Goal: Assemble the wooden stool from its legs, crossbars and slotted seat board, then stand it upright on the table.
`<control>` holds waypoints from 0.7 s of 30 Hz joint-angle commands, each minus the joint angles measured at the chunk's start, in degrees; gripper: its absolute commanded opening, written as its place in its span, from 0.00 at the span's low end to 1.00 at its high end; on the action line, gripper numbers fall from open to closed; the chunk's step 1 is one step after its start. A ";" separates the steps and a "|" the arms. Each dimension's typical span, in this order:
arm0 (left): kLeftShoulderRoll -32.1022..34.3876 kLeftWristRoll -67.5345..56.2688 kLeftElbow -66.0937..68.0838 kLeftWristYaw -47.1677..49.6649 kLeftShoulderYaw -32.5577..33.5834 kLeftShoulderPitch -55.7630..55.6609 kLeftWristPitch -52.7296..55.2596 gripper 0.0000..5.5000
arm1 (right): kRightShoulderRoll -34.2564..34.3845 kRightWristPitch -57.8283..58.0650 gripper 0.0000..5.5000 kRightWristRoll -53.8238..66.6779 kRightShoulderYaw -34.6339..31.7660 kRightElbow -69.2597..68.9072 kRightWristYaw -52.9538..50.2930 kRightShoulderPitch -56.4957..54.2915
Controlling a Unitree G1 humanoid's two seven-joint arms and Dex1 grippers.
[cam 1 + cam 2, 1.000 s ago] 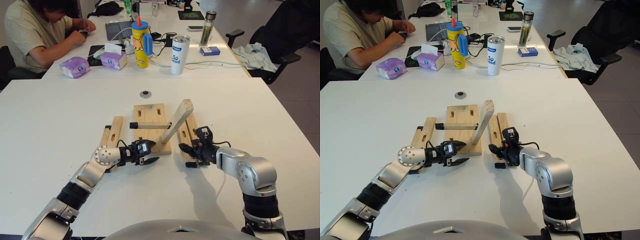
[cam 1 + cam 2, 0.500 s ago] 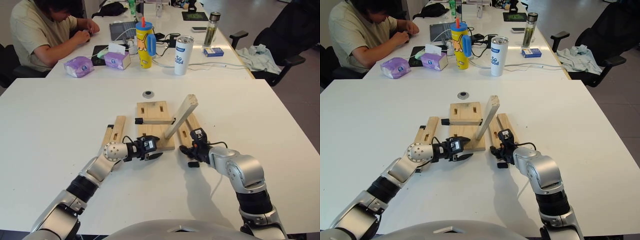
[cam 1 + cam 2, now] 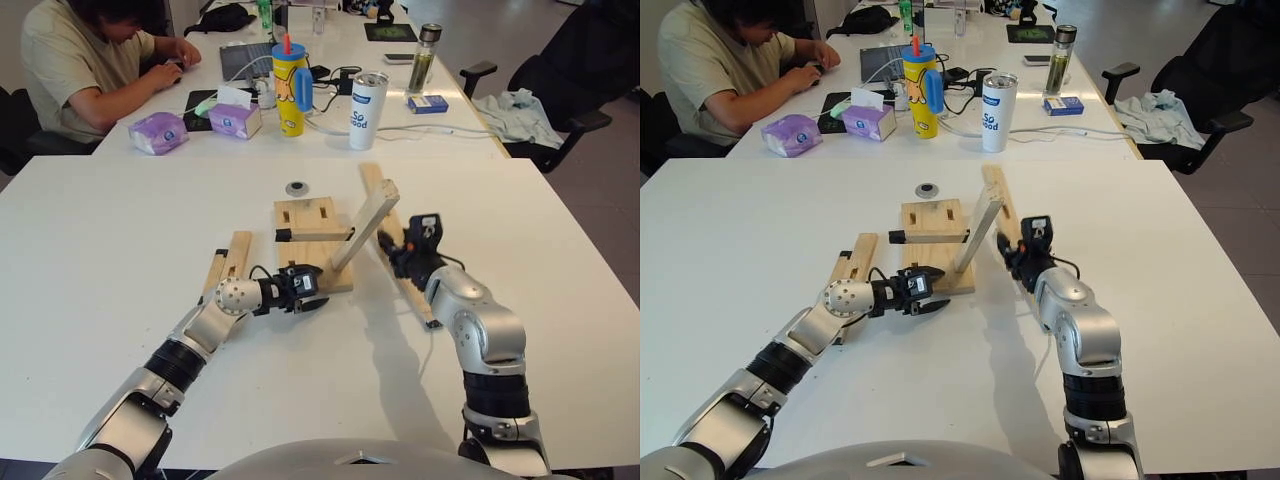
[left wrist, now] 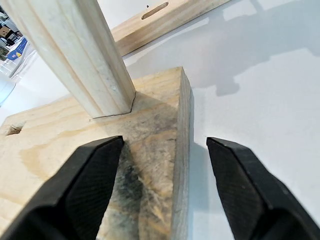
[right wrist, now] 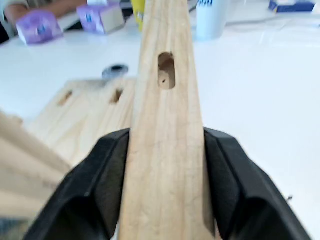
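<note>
Straddling the near edge of the seat board, the left gripper has its fingers spread wide, one over the board's top face and the other out past its side, with nothing clamped between them. That looks like a position for pinning the board down while the other arm works. The board lies flat in the middle of the tabletop. One leg is seated in a slot at its near right corner and leans away to the right, not yet square to the board. A crossbar runs across the board toward that leg. The right gripper sits just right of the leaning leg, its fingers closed around a second slotted leg — gripped partway along, with the slotted end pointing away toward the far side of the tabletop. Holding it mid-length probably leaves both ends free, so it can be swung and lined up with a slot. A third leg lies flat to the left of the board, untouched. By my judgement the stool is early in assembly, with most joints not yet made.
</note>
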 commanded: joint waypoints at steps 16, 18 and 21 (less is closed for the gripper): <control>3.94 -42.83 -43.99 -6.28 20.40 12.07 41.78 0.56 | -9.62 1.93 0.37 43.87 -15.54 -2.70 22.43 -14.24; 4.82 -50.73 -46.97 -6.06 23.82 12.09 47.19 0.56 | -12.13 6.29 0.37 50.30 -14.64 -4.50 25.18 -13.21; 4.69 -61.40 -47.52 -3.98 29.93 10.57 51.70 0.64 | -16.43 11.93 0.37 58.09 -14.08 -5.51 28.73 -11.22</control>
